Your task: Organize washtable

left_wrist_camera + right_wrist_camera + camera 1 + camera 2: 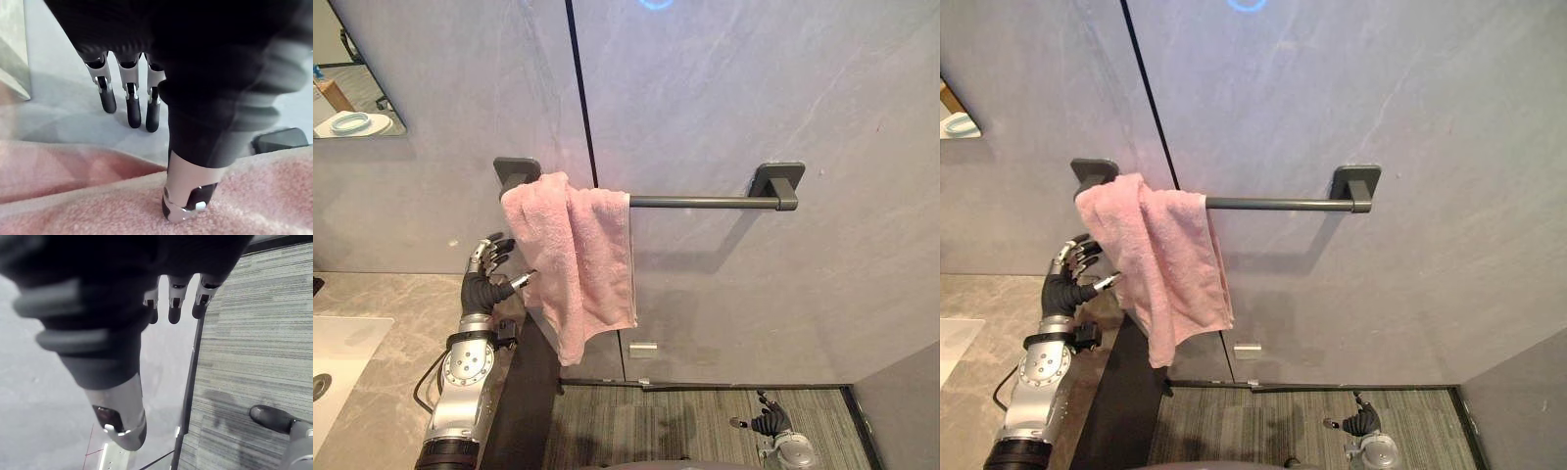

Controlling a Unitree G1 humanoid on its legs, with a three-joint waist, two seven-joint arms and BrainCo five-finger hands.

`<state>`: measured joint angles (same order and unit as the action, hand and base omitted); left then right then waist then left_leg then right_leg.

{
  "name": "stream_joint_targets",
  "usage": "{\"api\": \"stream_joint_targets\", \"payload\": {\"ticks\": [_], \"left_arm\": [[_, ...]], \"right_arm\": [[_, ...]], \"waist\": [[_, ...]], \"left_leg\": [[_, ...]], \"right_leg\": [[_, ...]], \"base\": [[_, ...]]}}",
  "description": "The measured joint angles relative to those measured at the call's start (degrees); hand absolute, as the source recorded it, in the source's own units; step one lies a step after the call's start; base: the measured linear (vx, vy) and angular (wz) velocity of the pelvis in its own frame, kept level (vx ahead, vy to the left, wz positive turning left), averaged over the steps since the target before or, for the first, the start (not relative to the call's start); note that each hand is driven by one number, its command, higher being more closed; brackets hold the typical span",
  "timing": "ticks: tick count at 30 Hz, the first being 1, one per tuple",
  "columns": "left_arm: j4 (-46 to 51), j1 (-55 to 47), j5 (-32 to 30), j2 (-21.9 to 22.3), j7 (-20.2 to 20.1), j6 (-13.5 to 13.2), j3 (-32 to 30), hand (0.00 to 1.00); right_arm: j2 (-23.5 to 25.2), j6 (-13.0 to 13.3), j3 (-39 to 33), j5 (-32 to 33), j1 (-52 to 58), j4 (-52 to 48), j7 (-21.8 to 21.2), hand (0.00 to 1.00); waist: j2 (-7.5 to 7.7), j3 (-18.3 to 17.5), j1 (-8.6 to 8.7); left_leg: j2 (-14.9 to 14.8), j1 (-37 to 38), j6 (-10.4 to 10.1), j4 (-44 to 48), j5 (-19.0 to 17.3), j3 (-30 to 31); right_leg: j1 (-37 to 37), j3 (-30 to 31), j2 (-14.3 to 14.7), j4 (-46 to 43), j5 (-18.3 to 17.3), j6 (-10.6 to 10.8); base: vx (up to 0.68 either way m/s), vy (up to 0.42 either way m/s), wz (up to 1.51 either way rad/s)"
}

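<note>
Towel (573,264) bunched at left end of rail (705,202) | left hand (481,292) just under that end, fingers loose, thumb touching cloth, gripping nothing | right hand (769,424) far below rail, relaxed, empty | I judge: pinch hanging edge, spread along rail.

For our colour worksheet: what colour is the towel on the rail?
The towel is pink; left eye view shows it best.
</note>
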<state>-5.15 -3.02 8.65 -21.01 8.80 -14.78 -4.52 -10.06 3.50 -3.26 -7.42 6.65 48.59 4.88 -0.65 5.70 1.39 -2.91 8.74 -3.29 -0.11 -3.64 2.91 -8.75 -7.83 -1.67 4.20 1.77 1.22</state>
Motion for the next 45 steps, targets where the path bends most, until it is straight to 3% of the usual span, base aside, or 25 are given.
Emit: {"api": "stream_joint_targets", "payload": {"ticks": [6,17,24,30,34,37,45], "left_arm": [[0.0,1.0,-0.4,0.0,-1.1,0.1,2.1,1.00],[0.0,1.7,-0.3,0.1,-1.2,0.4,2.2,1.00],[0.1,1.7,-0.3,0.7,-1.1,0.4,2.2,1.00],[0.6,1.1,-0.3,2.7,-1.2,0.4,2.2,1.00],[3.0,-0.6,-0.3,2.6,-1.2,0.4,2.1,1.00],[3.7,-0.6,-0.3,2.4,-1.5,0.3,2.1,1.00],[4.8,-0.6,-0.2,0.5,-2.7,-0.2,3.0,1.00]], "right_arm": [[-0.2,0.0,0.9,0.0,-0.6,-0.6,0.0,0.00],[-0.3,0.0,1.2,0.0,-0.7,-7.3,0.2,0.00],[-0.4,0.7,2.4,0.2,0.5,-22.3,0.1,0.00],[-1.9,3.1,5.3,3.0,3.7,-39.3,-3.0,0.00],[-6.5,5.1,7.7,6.4,5.4,-49.5,-6.6,0.00],[-11.1,6.6,9.8,12.4,6.6,-55.8,-10.4,0.00],[-18.6,7.4,13.6,26.9,5.5,-61.7,-17.4,0.00]], "waist": [[0.08,0.1,1.01],[0.26,0.1,0.98],[0.24,0.2,1.07],[0.59,0.6,0.88],[0.84,1.2,0.82],[0.85,1.2,0.84],[0.85,1.2,0.76]], "left_leg": [[-0.1,0.2,0.0,-0.5,0.0,-0.8],[-0.3,1.1,0.0,-1.4,0.0,-1.7],[-0.3,1.0,0.0,-1.5,0.0,-2.1],[-0.7,0.7,0.1,-1.3,-0.1,-3.5],[-0.8,1.0,0.2,-0.9,-0.6,-4.6],[-0.8,1.0,0.3,-0.7,-0.8,-4.9],[-0.7,1.0,0.5,0.1,-1.3,-5.4]], "right_leg": [[0.1,0.6,0.2,0.2,0.0,0.0],[0.1,1.6,0.5,0.3,0.0,0.0],[0.2,2.0,0.6,1.1,0.5,0.0],[1.1,3.2,0.7,0.7,0.4,-0.1],[1.4,4.4,0.8,0.0,0.2,-0.1],[2.1,4.8,0.8,-1.2,-0.4,0.1],[2.1,5.2,0.8,-1.5,-0.5,0.1]], "base": [[-0.01,0.003,-0.05],[0.00,0.000,-0.05],[-0.02,0.003,-0.03],[-0.02,0.000,-0.10],[-0.04,0.007,-0.14],[-0.03,0.003,-0.07],[-0.01,0.002,-0.02]]}}
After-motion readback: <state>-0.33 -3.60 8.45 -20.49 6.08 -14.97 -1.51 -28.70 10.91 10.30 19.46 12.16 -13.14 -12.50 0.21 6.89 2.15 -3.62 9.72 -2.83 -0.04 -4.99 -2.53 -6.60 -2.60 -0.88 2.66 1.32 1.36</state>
